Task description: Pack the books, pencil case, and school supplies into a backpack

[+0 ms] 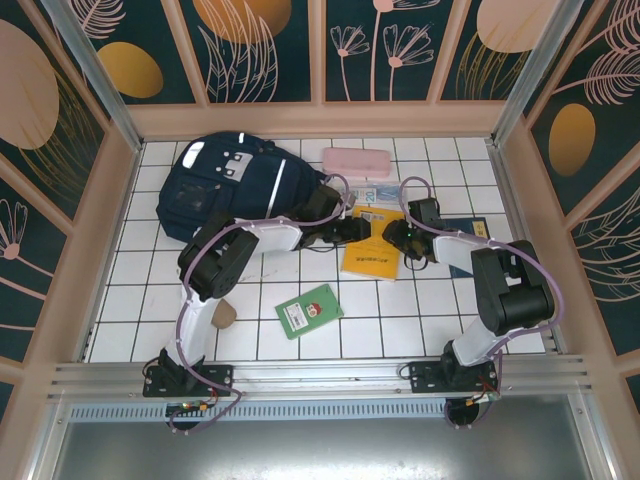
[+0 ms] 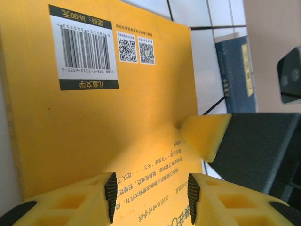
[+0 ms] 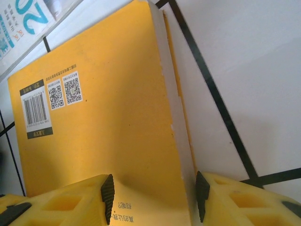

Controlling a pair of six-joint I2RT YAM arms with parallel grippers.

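worktop (image 1: pixel 130 300): white tiles with dark joints, carrying everything below.
backpack (image 1: pixel 215 190): navy with white stripes, lying flat to the left of the yellow-orange book (image 1: pixel 372 258) and farther from the arm bases, not touching it.
yellow-orange book: back cover up, barcode and two QR codes showing, between the two tools near the middle of the worktop. Its white page edge faces right.
navy book (image 2: pixel 233 70): just right of the yellow-orange book, yellow strip on its cover, partly under the right arm.
school supplies packet (image 1: pixel 378 194): clear, with blue and green print, touching the yellow-orange book's far edge.
pencil case (image 1: pixel 355 161): pink, beyond the packet, apart from the yellow-orange book.
green book (image 1: pixel 309 311): near and left of the yellow-orange book, apart from it, tilted.
left tool (image 2: pixel 151 193): jaws about half apart over the yellow-orange book's cover at its left part, clasping nothing.
right tool (image 3: pixel 154 195): jaws about half apart, straddling the yellow-orange book's page edge, one finger (image 3: pixel 107 192) over the cover and the other over bare tile, with no clamp visible.
tan lump (image 1: pixel 222 316): well left of the yellow-orange book, beside the left arm.
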